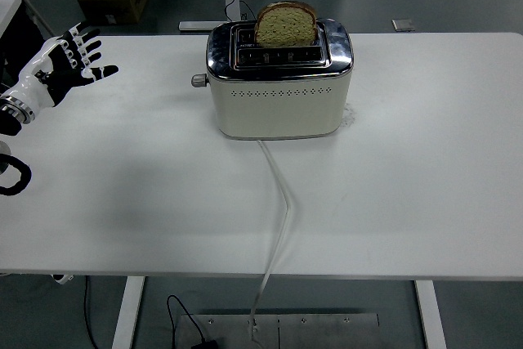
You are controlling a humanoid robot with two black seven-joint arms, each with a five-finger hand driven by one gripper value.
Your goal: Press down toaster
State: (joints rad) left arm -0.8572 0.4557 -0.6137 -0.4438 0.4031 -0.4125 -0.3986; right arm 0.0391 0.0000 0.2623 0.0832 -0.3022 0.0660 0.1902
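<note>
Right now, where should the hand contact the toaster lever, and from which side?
Probably the small round knob sticking out of the toaster at its left end, near the top. Come from the left with the left hand, which is open at the table's left edge, and set fingertips on top: the knob juts sideways, so a downward push suits it.

I see a cream toaster (278, 104) with a smooth, satin body and a mirror-bright chrome metal top that throws glare. The brown bread slice (286, 24) in its slot looks rough and porous. The white table (409, 161) reads matt and smooth. My left hand (57, 69) shows glossy white plastic shells over matt black parts.
</note>
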